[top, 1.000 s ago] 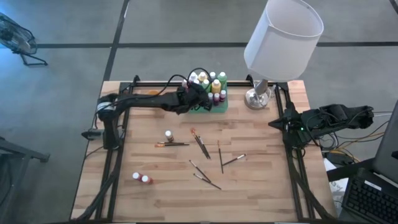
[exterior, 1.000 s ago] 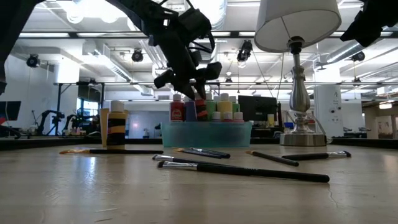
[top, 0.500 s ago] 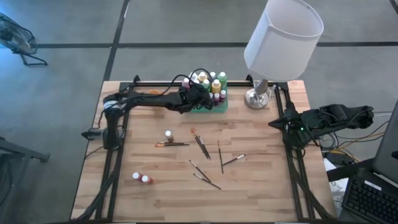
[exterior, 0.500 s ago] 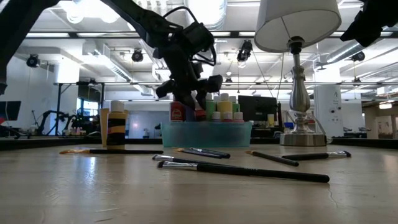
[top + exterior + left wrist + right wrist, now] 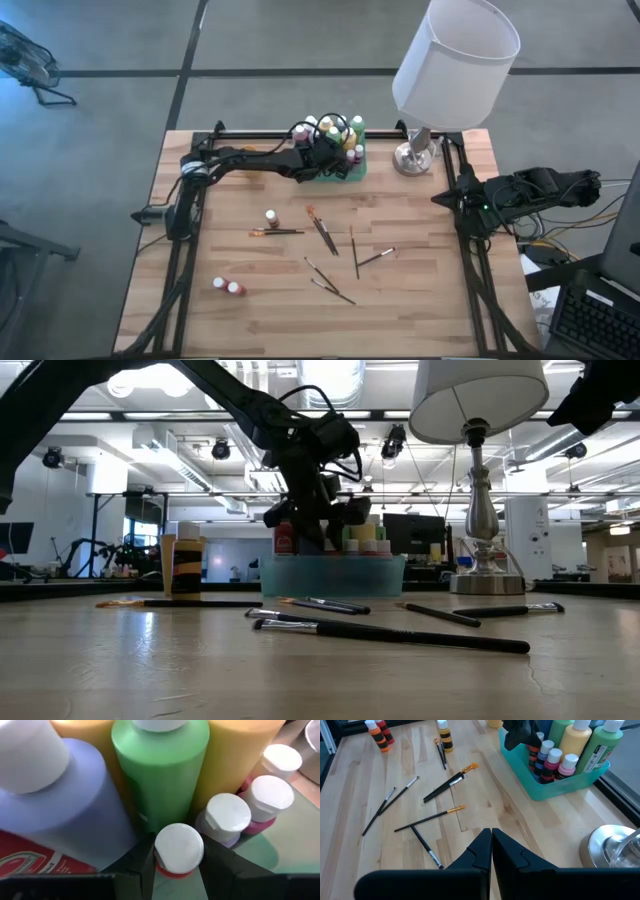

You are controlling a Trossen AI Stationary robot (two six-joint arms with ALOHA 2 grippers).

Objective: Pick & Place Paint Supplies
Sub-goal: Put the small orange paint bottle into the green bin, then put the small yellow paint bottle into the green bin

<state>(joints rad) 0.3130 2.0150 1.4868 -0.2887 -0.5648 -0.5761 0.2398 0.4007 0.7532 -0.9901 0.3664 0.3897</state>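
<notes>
left gripper (image 5: pixel 178 870) moves lower into green tray (image 5: pixel 352 172), fingers hugging small red bottle (image 5: pixel 178 851) | bottle almost put away | right gripper (image 5: pixel 491 851) pinched shut, waits at side

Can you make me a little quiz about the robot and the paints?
1. True or false: the left gripper is over the green tray.
2. What is the left gripper holding? A) a paintbrush B) a small white-capped bottle C) the lamp
3. How many paint bottles are out on the table, not in the tray?

Key: 1 true; 2 B; 3 three.
</notes>
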